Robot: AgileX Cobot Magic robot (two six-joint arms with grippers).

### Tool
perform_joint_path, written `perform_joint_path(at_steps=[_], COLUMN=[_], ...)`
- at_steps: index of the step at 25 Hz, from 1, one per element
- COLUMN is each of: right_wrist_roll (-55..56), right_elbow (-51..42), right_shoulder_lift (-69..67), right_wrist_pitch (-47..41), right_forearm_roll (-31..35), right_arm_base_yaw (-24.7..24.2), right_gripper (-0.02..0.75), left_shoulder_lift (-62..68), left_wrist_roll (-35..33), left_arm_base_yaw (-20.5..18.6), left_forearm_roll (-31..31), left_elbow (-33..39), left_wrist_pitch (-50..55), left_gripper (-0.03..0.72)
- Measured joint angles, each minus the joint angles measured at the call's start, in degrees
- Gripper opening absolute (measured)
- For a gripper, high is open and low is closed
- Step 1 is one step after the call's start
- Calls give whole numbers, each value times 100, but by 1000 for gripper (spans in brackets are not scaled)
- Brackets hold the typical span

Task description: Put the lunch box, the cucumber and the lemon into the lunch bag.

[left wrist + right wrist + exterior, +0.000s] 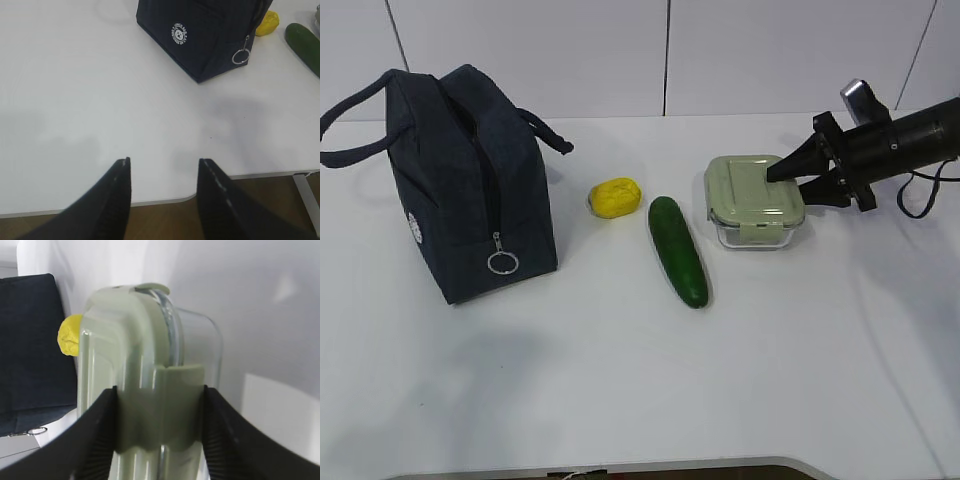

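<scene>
Left gripper (pixel 162 167) is parked high at the near table edge, jaws half apart, empty.

Right gripper (pixel 159 405) has its jaws across the lunch box (pixel 755 200), pinching the clip (pixel 162 407) on the sage lid (pixel 750 185); the box stands on the table (pixel 620 400) at right.

Risk: the clip pops or the glass slips on lift.

Cucumber (pixel 678 250) and lemon (pixel 615 197) lie between box and lunch bag (pixel 460 180). The bag's zipper looks open, so the box may have a way in.

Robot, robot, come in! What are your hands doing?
Right gripper clamped on lunch box. Left gripper open, empty. Lunch bag looks unzipped. Path clear.
</scene>
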State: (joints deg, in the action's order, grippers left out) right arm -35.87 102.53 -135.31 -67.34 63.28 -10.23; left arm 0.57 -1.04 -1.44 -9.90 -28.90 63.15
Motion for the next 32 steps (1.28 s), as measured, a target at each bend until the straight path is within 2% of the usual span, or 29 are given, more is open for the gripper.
perform_joint_path(at_steps=[13, 19, 27, 32], right_wrist_roll=[93, 180, 195, 195], right_elbow=[0, -12, -12, -12], right_shoulder_lift=[157, 198, 262, 262], right_wrist_pitch=[22, 22, 22, 22], right_forearm_roll=[47, 47, 91, 103], right_arm_base_yaw=[0, 0, 0, 0], right_gripper=[374, 374, 374, 374], left_shoulder_lift=[0, 243, 1228, 1856], left_wrist_roll=[0, 0, 0, 0], left_arm_base_yaw=[0, 0, 0, 0], left_forearm_roll=[0, 0, -34, -609], left_elbow=[-15, -395, -920, -1061], left_wrist_pitch=[0, 48, 26, -529], left_gripper=[308, 308, 307, 306])
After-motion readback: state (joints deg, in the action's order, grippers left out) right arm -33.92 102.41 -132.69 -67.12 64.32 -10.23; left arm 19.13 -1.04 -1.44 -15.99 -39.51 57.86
